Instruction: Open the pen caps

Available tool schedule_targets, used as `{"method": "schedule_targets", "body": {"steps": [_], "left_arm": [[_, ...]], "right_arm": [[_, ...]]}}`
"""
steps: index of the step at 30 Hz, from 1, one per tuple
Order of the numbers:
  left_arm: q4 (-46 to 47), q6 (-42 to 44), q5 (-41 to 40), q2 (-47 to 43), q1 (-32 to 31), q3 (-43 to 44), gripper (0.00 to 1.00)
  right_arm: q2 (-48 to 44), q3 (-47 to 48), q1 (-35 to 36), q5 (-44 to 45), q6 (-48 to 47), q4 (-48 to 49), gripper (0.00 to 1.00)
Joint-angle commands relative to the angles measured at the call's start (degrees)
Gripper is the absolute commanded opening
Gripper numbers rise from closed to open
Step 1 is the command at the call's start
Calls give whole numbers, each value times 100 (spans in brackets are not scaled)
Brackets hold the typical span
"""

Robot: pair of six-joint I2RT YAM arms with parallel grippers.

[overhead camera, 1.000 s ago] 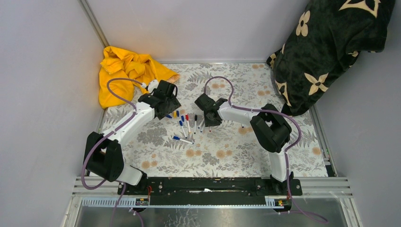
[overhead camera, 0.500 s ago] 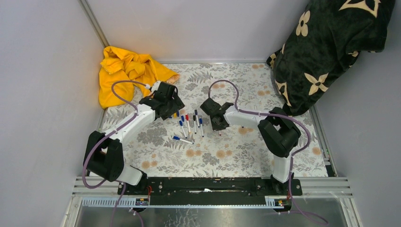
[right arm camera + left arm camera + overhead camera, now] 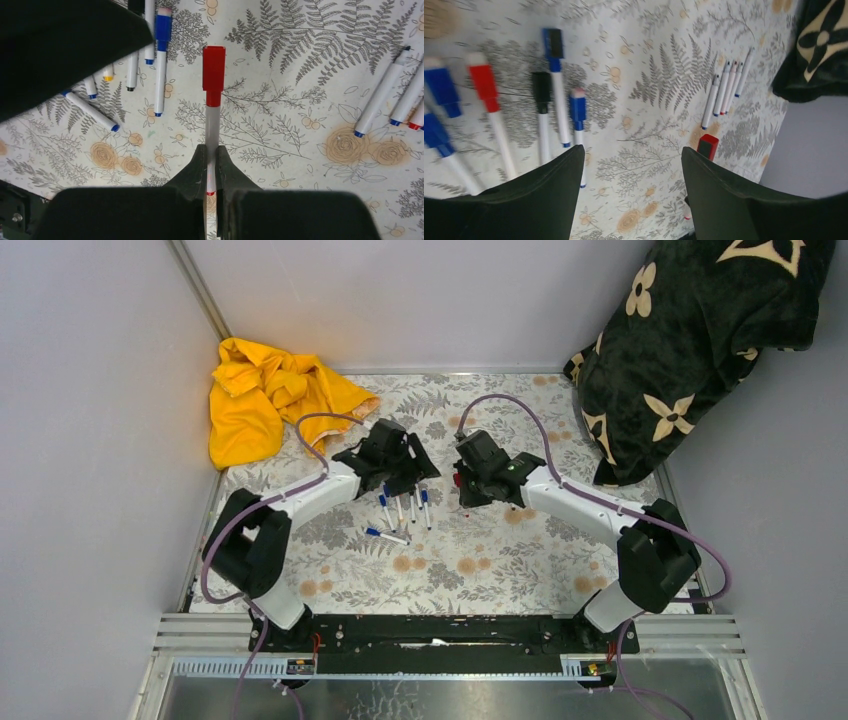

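Note:
My right gripper (image 3: 210, 150) is shut on the white barrel of a pen, its red cap (image 3: 213, 75) pointing away from the fingers, held just above the floral mat. In the top view the right gripper (image 3: 466, 483) is right of centre, the red cap (image 3: 457, 480) at its tip. My left gripper (image 3: 631, 160) is open and empty, facing it, with the red cap (image 3: 709, 146) by its right finger. In the top view the left gripper (image 3: 412, 470) hangs over several capped pens (image 3: 400, 510) with blue, red and black caps (image 3: 541, 87).
Several white barrels without caps (image 3: 726, 92) lie together further right on the mat, also in the right wrist view (image 3: 385, 100). A yellow cloth (image 3: 265, 400) lies at the back left. A black flowered blanket (image 3: 690, 350) fills the back right corner.
My left gripper swung right, from near the yellow cloth to over the pens. My right gripper rose from the pen pile with the red-capped pen.

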Motion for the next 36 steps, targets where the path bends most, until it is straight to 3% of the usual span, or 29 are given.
{"method": "schedule_targets", "body": {"steps": [1, 21, 36], "left_arm": [[725, -264, 472, 291, -201, 276, 77], [1627, -1066, 698, 627, -459, 235, 72], [1871, -1417, 514, 627, -597, 63, 45]], "right_arm": [[-243, -73, -187, -1002, -171, 225, 0], [-342, -121, -433, -1630, -295, 301, 0], [-541, -221, -564, -1912, -186, 437, 0]]}}
